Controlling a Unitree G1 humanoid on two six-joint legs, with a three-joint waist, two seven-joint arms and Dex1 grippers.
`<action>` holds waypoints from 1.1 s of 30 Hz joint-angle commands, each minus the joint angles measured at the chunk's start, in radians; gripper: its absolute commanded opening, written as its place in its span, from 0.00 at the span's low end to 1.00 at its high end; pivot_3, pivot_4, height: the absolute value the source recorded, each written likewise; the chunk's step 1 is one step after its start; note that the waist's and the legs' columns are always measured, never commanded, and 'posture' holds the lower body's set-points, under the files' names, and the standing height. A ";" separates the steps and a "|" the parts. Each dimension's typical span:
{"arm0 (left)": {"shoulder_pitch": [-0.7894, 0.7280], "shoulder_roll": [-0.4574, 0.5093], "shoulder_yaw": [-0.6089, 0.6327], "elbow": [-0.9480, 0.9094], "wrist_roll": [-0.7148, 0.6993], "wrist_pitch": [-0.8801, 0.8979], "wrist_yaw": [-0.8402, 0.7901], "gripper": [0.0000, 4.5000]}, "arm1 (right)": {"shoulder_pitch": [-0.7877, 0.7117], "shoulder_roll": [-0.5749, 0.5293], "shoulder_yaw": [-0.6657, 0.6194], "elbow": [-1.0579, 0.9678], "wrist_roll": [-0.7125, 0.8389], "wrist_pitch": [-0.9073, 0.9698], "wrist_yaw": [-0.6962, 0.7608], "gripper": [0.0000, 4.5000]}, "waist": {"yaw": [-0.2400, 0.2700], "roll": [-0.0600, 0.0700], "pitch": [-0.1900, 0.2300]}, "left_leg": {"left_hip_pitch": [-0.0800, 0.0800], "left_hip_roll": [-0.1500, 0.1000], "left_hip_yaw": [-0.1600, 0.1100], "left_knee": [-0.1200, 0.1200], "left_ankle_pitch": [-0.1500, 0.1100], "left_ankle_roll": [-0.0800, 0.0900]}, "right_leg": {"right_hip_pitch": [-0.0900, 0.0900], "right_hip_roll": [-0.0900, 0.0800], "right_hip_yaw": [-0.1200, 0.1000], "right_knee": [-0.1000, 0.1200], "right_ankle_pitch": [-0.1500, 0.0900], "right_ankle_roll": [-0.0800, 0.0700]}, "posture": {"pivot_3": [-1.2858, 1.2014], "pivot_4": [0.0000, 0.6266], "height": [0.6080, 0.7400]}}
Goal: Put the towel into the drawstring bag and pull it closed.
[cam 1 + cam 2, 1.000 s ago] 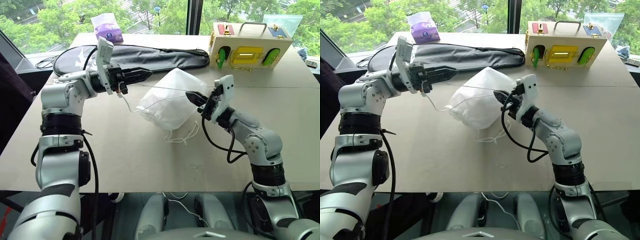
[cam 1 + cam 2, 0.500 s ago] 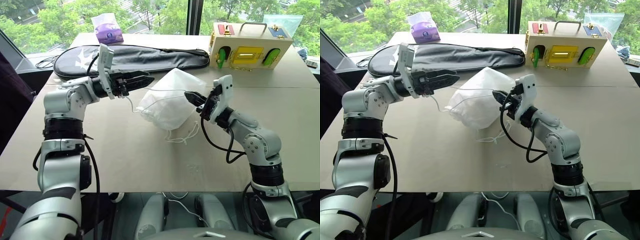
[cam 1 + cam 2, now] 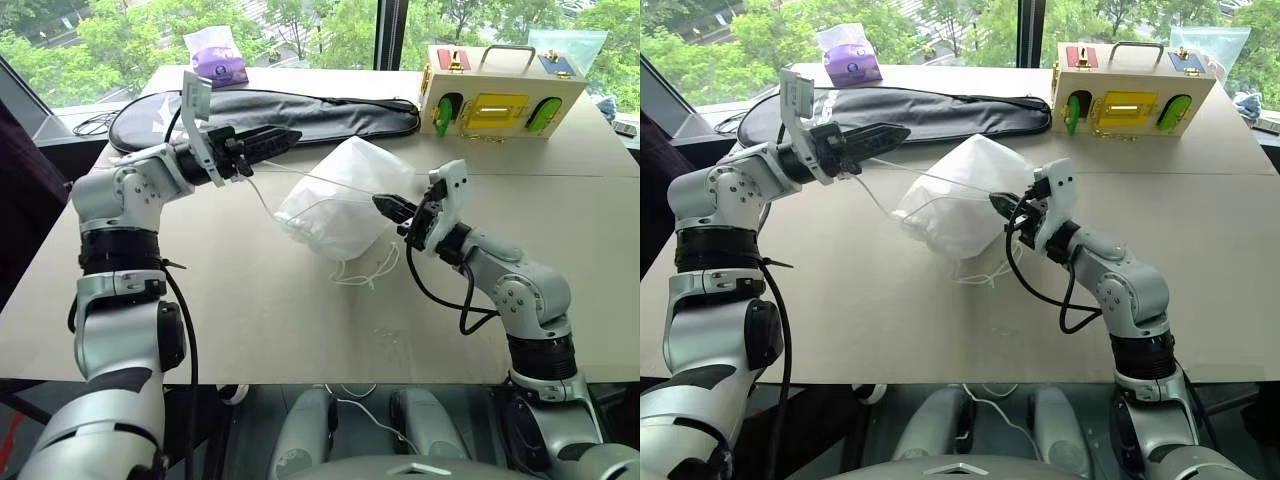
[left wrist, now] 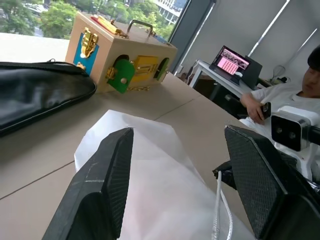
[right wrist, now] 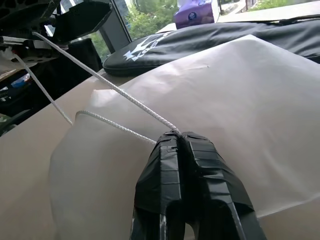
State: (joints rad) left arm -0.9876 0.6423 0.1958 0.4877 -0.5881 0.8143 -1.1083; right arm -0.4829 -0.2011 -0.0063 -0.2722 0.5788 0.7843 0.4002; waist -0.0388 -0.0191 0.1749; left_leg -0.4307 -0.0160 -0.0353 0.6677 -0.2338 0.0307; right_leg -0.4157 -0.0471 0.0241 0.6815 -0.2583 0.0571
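Pinching cord [image 5: 125,97], right claw [image 3: 381,203] clenched beside drawstring bag [image 3: 335,205]; left claw [image 3: 290,133] released; no legible writing.

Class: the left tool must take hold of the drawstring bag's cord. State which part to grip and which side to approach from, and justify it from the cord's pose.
Probably the cord where it hangs in the air, close to the open left tool, closing across it from the side. It runs thin and straight from the shut right tool, clear of the drawstring bag.
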 commanded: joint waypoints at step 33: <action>-0.026 -0.086 0.040 -0.063 0.003 -0.038 0.112 0.77 | -0.243 0.188 0.278 0.231 -0.172 -0.216 0.031 0.33 | 0.000 0.000 0.000 | 0.000 -0.001 -0.001 0.001 0.002 -0.003 | 0.000 -0.001 0.000 0.000 0.000 0.000 | 0.52 0.24 1.00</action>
State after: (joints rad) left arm -0.9907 0.5590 0.2063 0.4754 -0.5569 0.7656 -1.0290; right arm -0.6980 -0.0315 0.2623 -0.0563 0.4395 0.6230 0.4241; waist -0.0386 -0.0194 0.1748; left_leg -0.4309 -0.0169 -0.0359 0.6685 -0.2315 0.0267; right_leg -0.4154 -0.0479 0.0236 0.6813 -0.2582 0.0572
